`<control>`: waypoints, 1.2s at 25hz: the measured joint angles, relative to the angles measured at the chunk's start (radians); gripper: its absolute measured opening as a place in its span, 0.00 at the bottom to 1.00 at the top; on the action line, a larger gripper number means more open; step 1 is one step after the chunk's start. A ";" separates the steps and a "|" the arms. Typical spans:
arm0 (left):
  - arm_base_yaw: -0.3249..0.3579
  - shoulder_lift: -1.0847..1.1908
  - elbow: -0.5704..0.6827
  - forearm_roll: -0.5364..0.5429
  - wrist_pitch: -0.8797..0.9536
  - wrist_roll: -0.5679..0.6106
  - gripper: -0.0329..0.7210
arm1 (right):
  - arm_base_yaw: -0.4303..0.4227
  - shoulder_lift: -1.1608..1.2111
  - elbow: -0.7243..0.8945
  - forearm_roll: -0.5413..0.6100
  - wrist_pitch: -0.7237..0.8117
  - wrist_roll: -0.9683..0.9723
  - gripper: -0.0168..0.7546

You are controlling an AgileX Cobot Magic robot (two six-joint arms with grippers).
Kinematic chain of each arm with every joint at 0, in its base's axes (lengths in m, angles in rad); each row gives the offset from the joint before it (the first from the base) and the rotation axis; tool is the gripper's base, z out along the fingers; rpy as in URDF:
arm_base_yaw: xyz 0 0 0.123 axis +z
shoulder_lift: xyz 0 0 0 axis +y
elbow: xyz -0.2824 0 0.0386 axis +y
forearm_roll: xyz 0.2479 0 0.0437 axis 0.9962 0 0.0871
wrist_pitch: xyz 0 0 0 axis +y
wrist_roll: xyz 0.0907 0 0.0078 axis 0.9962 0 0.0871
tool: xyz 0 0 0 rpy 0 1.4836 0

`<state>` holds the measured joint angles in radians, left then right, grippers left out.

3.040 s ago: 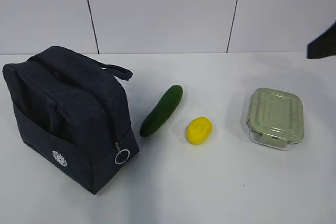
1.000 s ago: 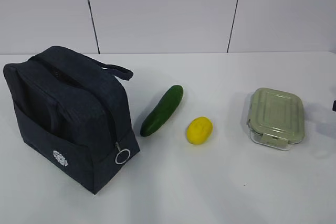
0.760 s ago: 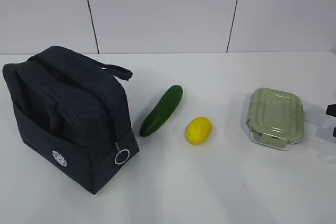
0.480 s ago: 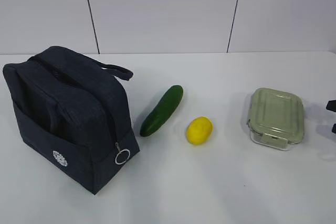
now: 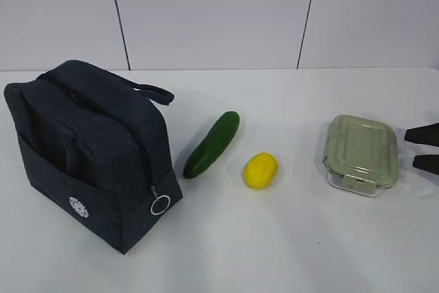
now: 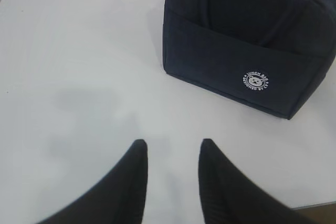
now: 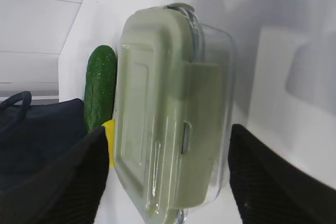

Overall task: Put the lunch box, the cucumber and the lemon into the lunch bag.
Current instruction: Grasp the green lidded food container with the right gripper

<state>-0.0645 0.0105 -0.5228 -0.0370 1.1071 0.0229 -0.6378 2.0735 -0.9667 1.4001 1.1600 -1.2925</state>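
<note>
The sage-lidded glass lunch box (image 5: 361, 154) lies on the table at the right. My right gripper (image 5: 411, 147) reaches in from the right edge, open, its tips just short of the box's right side. In the right wrist view the lunch box (image 7: 168, 103) lies lengthwise ahead of the wide-open right gripper (image 7: 166, 129), with gaps on both sides. The cucumber (image 5: 211, 144) and the yellow lemon (image 5: 260, 170) lie mid-table. The navy lunch bag (image 5: 89, 149) stands at the left, unzipped. My left gripper (image 6: 171, 148) hangs open over bare table, short of the lunch bag (image 6: 252, 35).
The white table (image 5: 274, 252) meets a pale panelled wall (image 5: 206, 12) at the back. Beyond the box, the right wrist view shows the cucumber (image 7: 100, 90), a sliver of lemon (image 7: 109, 140) and the bag (image 7: 37, 140). The table's near edge (image 6: 315, 207) shows bottom right.
My right gripper has come in from the right edge and dropped low beside the lunch box. The bag, cucumber, lemon and box have not moved.
</note>
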 joint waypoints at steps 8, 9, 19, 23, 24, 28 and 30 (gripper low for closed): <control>0.000 0.000 0.000 0.000 0.000 0.000 0.36 | 0.009 0.027 -0.019 -0.008 0.000 0.000 0.72; 0.000 0.000 0.000 0.000 0.000 0.000 0.36 | 0.009 0.034 -0.019 -0.008 0.000 0.000 0.72; 0.000 0.000 0.000 0.000 0.000 0.000 0.36 | 0.049 0.042 -0.045 -0.015 0.000 0.000 0.72; 0.000 0.000 0.000 0.000 0.000 0.000 0.36 | 0.063 0.071 -0.047 -0.019 0.000 0.000 0.72; 0.000 0.000 0.000 0.000 0.000 0.000 0.36 | 0.065 0.082 -0.047 -0.019 0.000 0.000 0.72; 0.000 0.000 0.000 0.000 0.000 0.000 0.36 | 0.074 0.102 -0.047 -0.021 0.000 0.000 0.72; 0.000 0.000 0.000 0.000 0.000 0.000 0.36 | 0.082 0.102 -0.047 -0.019 0.000 0.000 0.72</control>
<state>-0.0645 0.0105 -0.5228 -0.0370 1.1071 0.0229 -0.5558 2.1755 -1.0136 1.3808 1.1600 -1.2925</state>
